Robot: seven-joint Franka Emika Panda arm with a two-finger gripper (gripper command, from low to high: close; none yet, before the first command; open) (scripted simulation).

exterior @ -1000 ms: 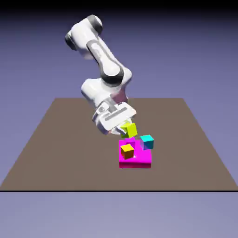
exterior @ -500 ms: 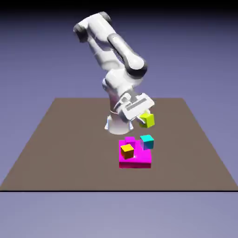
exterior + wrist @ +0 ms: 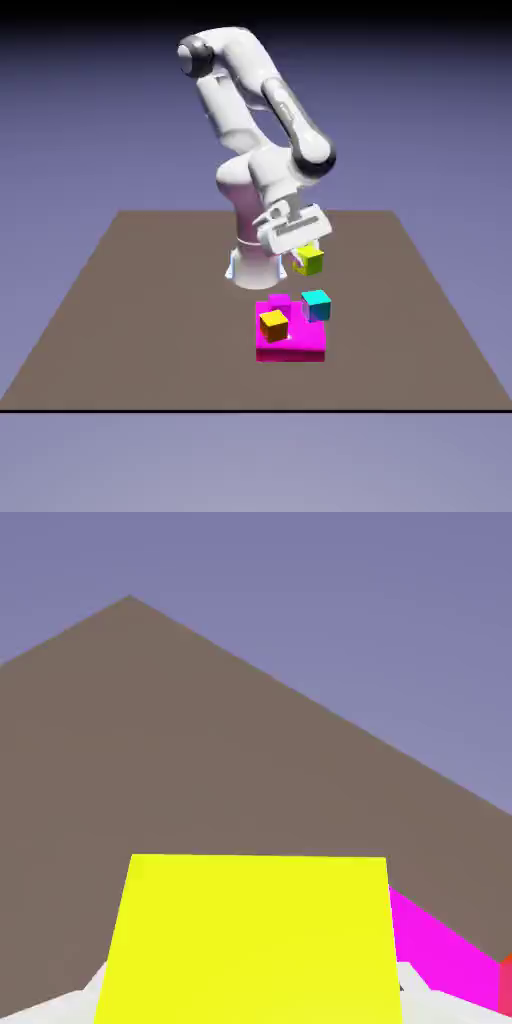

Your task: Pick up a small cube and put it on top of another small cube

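The lime-yellow small cube [image 3: 309,261] has been lifted off the stack area and carried up and toward the exterior view's right. It is clamped in the closed tool [image 3: 303,259], in the air behind the magenta block; placement is judged pending. Counted: one lime-yellow cube, one cyan, one orange-yellow cube [image 3: 273,324], one small magenta cube, one magenta block [image 3: 296,343], one table [image 3: 130,300].

Exterior view overlooks the table [image 3: 120,330]; hand view skims it.

Small cube [image 3: 309,261] in the hand [image 3: 303,256], above the table [image 3: 130,310], behind the block [image 3: 291,343] bearing three cubes.
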